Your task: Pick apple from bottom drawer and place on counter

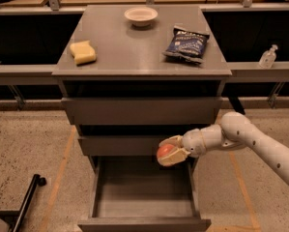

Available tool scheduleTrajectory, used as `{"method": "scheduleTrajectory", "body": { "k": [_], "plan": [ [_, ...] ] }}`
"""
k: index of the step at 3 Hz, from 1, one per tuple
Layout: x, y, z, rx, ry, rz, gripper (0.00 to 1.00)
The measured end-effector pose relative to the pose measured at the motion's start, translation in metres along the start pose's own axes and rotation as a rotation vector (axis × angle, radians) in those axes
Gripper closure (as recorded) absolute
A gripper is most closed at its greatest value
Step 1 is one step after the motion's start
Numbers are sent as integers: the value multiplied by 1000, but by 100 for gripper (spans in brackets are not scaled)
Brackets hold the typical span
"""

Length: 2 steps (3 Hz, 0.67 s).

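My gripper (170, 151) is shut on the red-orange apple (165, 151) and holds it above the right side of the open bottom drawer (143, 198), level with the front of the middle drawer (120, 145). The white arm (240, 139) reaches in from the right. The bottom drawer is pulled out and nothing shows inside it. The grey counter (134, 52) tops the cabinet, well above the gripper.
On the counter are a yellow sponge (83, 51) at the left, a white bowl (141, 16) at the back, and a dark blue chip bag (187, 44) at the right. A small clear bottle (268, 57) stands on the right ledge. A black pole (25, 202) lies on the floor at the left.
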<state>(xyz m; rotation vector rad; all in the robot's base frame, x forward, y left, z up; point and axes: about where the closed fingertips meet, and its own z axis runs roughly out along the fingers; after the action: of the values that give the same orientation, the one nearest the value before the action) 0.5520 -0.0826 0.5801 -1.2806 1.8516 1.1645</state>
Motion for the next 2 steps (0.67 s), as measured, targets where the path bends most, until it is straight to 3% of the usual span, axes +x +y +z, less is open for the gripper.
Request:
{"method": "scheduleTrajectory", "body": {
  "k": [2],
  "plan": [
    [-4, 5, -6, 27, -2, -8, 100]
  ]
}}
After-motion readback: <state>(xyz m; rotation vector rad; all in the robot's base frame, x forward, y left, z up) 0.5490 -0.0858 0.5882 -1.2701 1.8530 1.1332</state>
